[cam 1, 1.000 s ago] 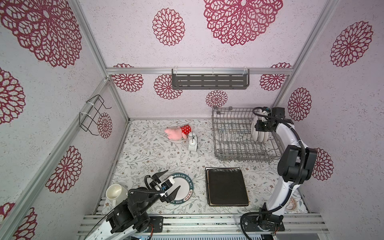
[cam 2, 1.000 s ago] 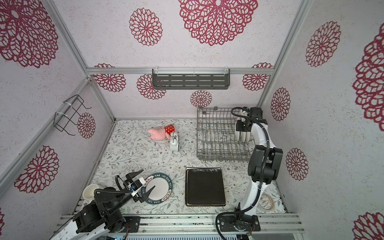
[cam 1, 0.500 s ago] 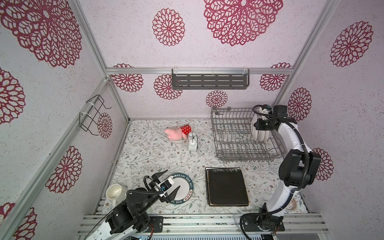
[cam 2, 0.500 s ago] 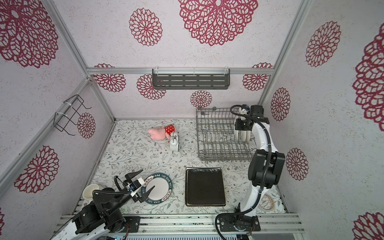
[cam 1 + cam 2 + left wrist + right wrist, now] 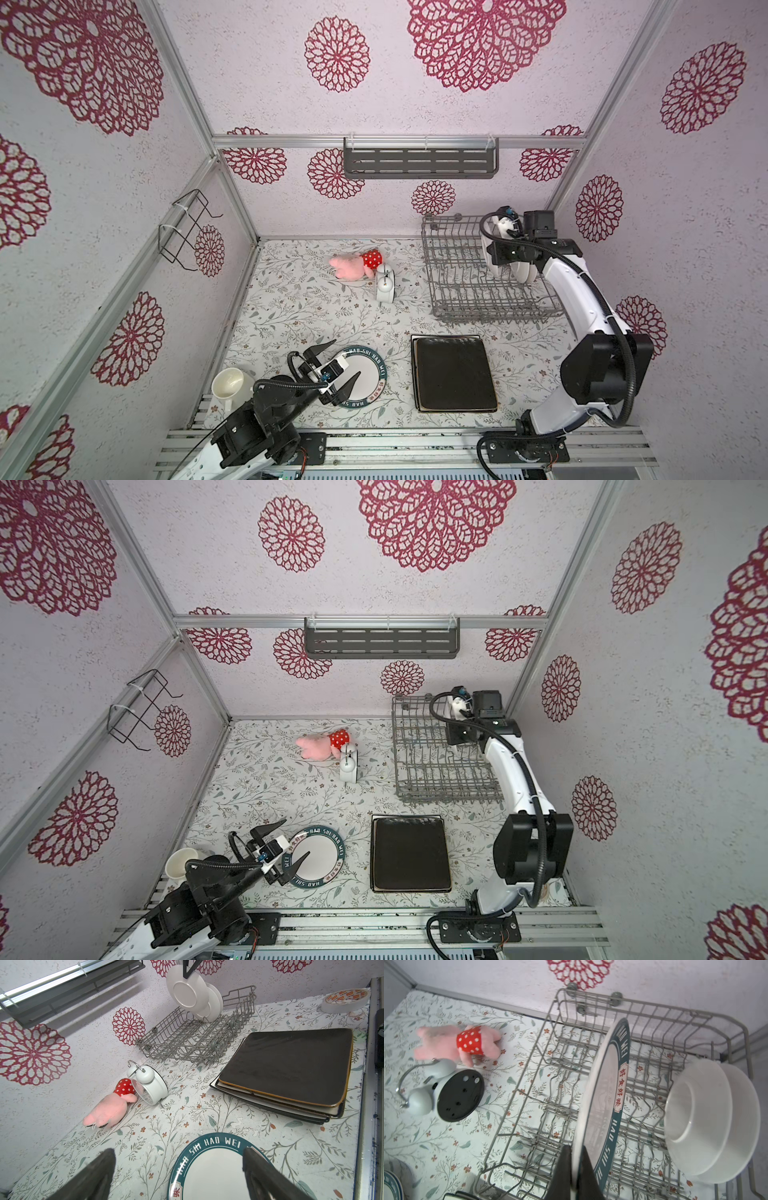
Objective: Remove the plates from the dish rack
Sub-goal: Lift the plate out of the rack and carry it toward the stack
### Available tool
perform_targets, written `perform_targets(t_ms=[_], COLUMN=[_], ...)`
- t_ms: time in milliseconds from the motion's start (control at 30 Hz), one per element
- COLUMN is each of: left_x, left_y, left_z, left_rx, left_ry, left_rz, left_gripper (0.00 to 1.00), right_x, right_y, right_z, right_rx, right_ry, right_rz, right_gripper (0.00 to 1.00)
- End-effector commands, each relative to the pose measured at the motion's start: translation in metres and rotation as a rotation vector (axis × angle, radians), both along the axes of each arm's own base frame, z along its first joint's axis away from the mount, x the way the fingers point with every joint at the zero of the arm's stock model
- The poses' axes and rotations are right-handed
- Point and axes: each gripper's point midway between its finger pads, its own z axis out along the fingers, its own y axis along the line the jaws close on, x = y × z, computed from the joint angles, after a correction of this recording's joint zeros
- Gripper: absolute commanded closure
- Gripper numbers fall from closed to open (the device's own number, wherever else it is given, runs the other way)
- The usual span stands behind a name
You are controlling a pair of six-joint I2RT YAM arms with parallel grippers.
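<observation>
The right claw (image 5: 574, 1169) is clamped on the rim of a teal-banded round plate (image 5: 604, 1093) held upright over the dish rack (image 5: 457, 286) at the worktop's back right corner, which only gets seen properly in the right wrist view, since in both top views the arm mostly covers it. Two white plates (image 5: 716, 1118) are left standing in the rack, while a matching teal-rimmed plate (image 5: 214, 1169) and a stack of dark square plates (image 5: 291, 1068) are lying near the front edge. The left claw (image 5: 334, 365) is spread wide well above that flat plate, gripping nothing, and the floral worktop (image 5: 299, 307) is boxed in by red-flowered walls.
</observation>
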Motion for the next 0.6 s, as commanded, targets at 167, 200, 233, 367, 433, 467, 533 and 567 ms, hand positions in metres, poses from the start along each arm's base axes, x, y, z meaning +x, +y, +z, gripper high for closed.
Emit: perform_targets(t_ms=[167,200,233,367,433,467,533,567], left_x=[0.003,0.004,0.005,0.007,0.008,0.009,0.011,0.012], left_y=[0.001,0.001,0.002,0.004,0.004,0.004,0.005,0.006], left_z=[-0.005,-0.005,-0.006,-0.009,-0.01,-0.012,-0.014,-0.017], left_rx=[0.017,0.02,0.021,0.037,0.042,0.047,0.056,0.068], left_ry=[0.001,0.001,0.0,0.009,0.013,0.017,0.024,0.032], left_rz=[0.013,0.017,0.023,0.037,0.041,0.043,0.05,0.055], left_gripper=[0.03,0.02,0.03,0.03,0.03,0.03,0.03,0.03], right_x=[-0.056,-0.068,-0.078,-0.122,-0.142,-0.154,-0.173,-0.183], right_y=[0.07,0.079,0.085,0.097,0.103,0.106,0.113,0.118], right_z=[0.073,0.07,0.065,0.037,0.027,0.023,0.014,0.01], right_rx=[-0.245,-0.273,-0.309,-0.42,-0.465,-0.488,-0.528,-0.545], right_ry=[-0.399,-0.416,-0.432,-0.479,-0.523,-0.552,-0.598,-0.619], right_rz=[0.252,0.306,0.348,0.49,0.536,0.561,0.597,0.617], right_gripper=[1.0,1.0,0.99,0.99,1.0,1.0,1.0,1.0])
